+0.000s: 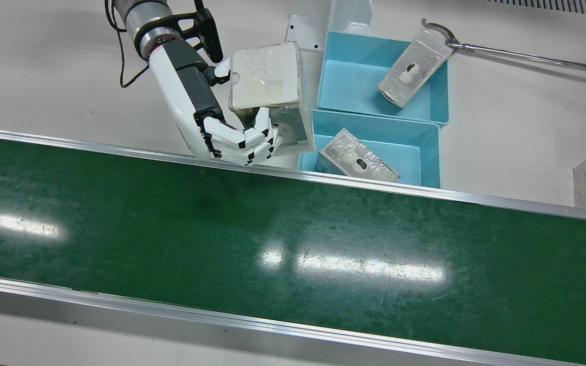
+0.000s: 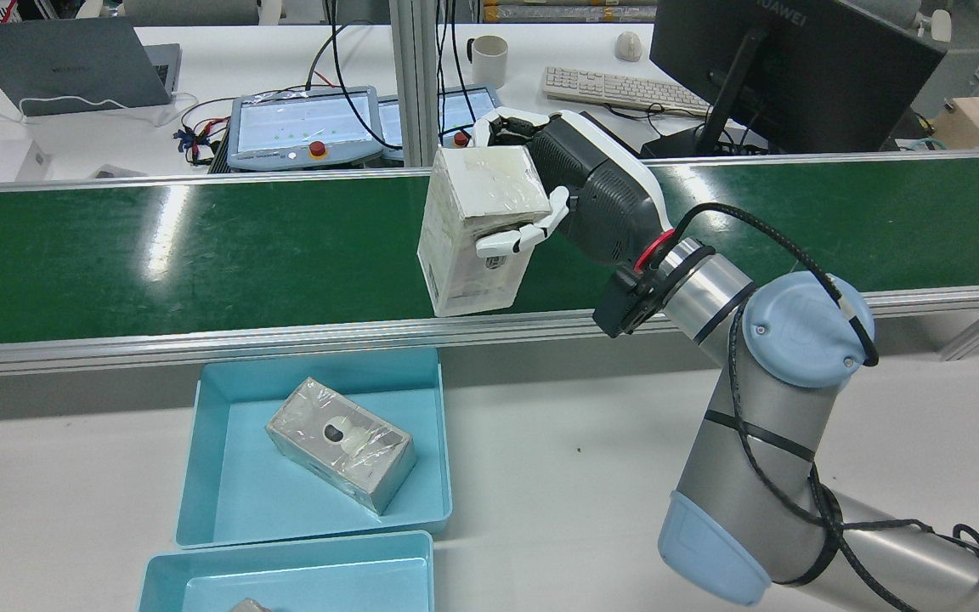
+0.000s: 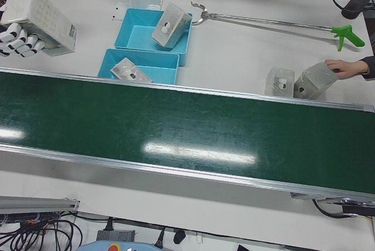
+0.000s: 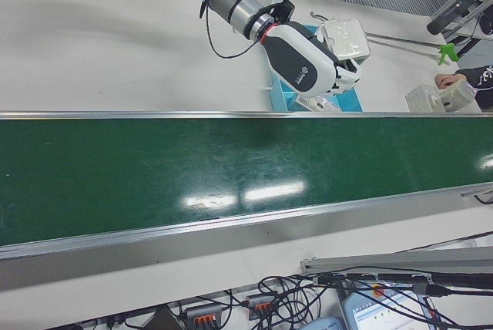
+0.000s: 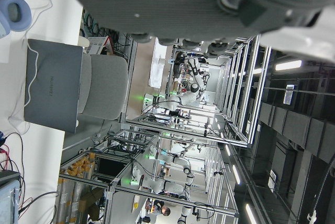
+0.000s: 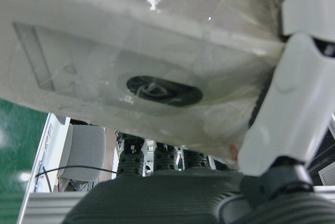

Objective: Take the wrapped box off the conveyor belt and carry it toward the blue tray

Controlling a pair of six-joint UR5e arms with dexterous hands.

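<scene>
Upper left of the front view, your right hand [image 1: 222,122] has the wrapped box [image 1: 267,81] clamped, fingers [image 1: 242,145] curled around its sides, lifted clear of the conveyor belt [image 1: 293,244] beside the blue tray [image 1: 428,147]. It looks rigid and light, but the film wrap is probably slick; grip the broad faces. Your left hand's fingers: wide open.

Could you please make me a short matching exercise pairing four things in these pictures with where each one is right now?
Things:
1. wrapped box
2. grabber stick
3. person's hand
4. conveyor belt

Places:
A. resting on a box at the far end of the table
B. bare, nothing riding on it
C. lying on the table, its claw at the far blue tray
D. held off the belt in the right hand

Pairs: 1-D, 2-C, 3-A, 4-B
</scene>
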